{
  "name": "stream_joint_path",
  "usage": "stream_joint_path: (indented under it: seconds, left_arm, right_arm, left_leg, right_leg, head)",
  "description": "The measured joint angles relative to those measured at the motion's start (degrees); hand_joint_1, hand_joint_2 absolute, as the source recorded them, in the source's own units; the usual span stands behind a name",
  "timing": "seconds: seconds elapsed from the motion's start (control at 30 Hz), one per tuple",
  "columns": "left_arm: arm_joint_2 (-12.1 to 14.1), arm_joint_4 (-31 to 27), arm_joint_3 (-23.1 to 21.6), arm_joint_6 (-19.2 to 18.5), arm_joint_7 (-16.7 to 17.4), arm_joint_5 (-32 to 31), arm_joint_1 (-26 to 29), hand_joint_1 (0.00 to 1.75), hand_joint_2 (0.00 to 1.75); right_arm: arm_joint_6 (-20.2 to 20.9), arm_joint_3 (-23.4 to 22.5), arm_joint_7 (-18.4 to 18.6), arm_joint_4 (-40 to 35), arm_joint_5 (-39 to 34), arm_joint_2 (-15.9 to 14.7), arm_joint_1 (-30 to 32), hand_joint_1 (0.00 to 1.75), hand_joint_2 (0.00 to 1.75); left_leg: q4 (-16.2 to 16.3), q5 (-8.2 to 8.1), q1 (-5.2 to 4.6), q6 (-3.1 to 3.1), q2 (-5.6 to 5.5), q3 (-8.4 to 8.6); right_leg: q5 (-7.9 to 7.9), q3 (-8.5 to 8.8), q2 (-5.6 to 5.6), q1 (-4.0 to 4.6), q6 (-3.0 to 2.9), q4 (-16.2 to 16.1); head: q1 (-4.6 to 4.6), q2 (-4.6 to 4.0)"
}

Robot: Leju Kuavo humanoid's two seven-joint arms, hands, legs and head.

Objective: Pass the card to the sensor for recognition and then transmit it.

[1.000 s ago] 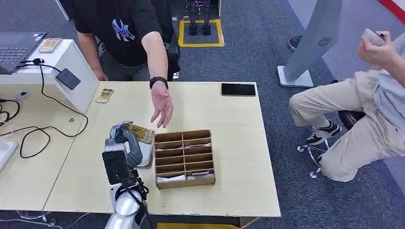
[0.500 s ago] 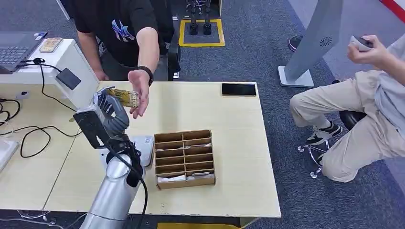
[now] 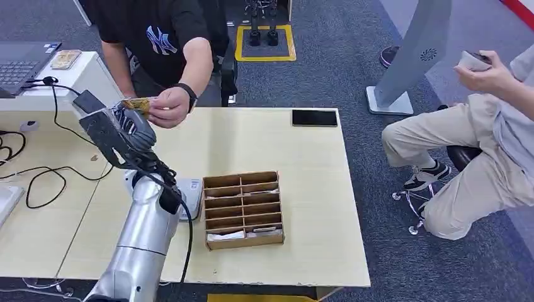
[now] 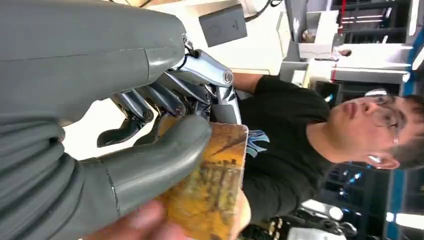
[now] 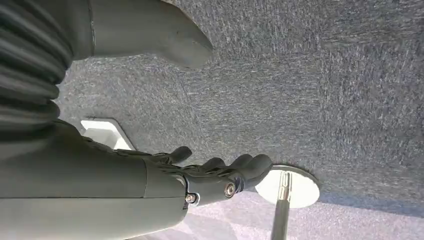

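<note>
- The left hand point(image 3: 129, 126) is raised above the far left corner of the table point(image 3: 302, 151), and a yellow-orange card point(image 3: 140, 104) is pinched between its thumb and fingers.
- In the left wrist view the card point(image 4: 217, 185) is pressed under the grey thumb; its near end is covered by the thumb and by a blurred fingertip.
- The other end of the card is grasped by the person's hand point(image 3: 167, 108); how firmly cannot be told.
- The dark sensor point(image 3: 89, 100) on the white stand is partly hidden behind the robot's hand.
- The right hand point(image 5: 220, 172) hangs over grey carpet, its fingers open and extended with nothing in them.
- A divided wooden tray point(image 3: 242, 209) sits mid-table; its contents are hard to make out.
- A seated person point(image 3: 497, 126) is cut off at the frame edge.
</note>
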Motion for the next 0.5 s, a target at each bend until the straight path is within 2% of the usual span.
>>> stream_joint_path:
  seconds: [0.03,0.07,0.33,0.37,0.5]
  left_arm:
    - [-0.13,0.5,0.31,0.0,0.06,-0.13,-0.18,1.48,1.75]
    - [-0.26,0.87,0.52,0.0,0.09,-0.13,-0.34,0.02,1.75]
    - [-0.06,2.95,0.59,-0.11,-0.28,-4.3,0.03,0.0,1.75]
    - [0.04,2.66,0.39,-0.09,-0.44,-4.33,0.6,0.0,0.0]
    - [0.26,-3.03,-0.15,-0.09,-2.08,-3.78,6.53,0.0,0.0]
  right_arm:
    - [0.0,0.0,0.0,0.0,0.0,0.0,0.0,0.0,1.75]
    - [0.0,0.0,0.0,0.0,0.0,0.0,-0.02,0.0,1.75]
    - [0.0,0.0,-0.09,0.11,-1.16,0.0,-0.08,0.0,1.75]
    - [0.0,0.0,-0.28,0.17,-1.68,0.0,-0.11,0.0,1.75]
    - [0.0,-0.57,-0.61,0.24,-3.08,0.02,-0.16,0.0,1.75]
  left_leg:
    - [0.0,0.0,0.0,0.0,0.0,0.0]
    - [0.0,0.0,0.0,0.0,0.0,0.0]
    - [0.0,0.0,0.0,0.0,0.0,0.0]
    - [0.0,-0.01,0.0,-0.01,0.0,0.0]
    - [-0.01,-0.05,0.0,0.0,0.04,0.0]
  right_leg:
    - [0.0,0.0,0.0,0.0,0.0,0.0]
    - [0.0,0.0,0.0,0.0,0.0,0.0]
    - [0.0,0.0,0.01,0.0,0.0,0.0]
    - [-0.01,0.0,0.01,0.0,0.0,0.0]
    - [-0.03,-0.03,0.1,0.0,0.01,0.0]
  head:
    - [-0.02,0.0]
    - [0.0,0.0]
    - [0.0,0.0]
    - [-0.02,0.0]
    - [-0.02,0.0]
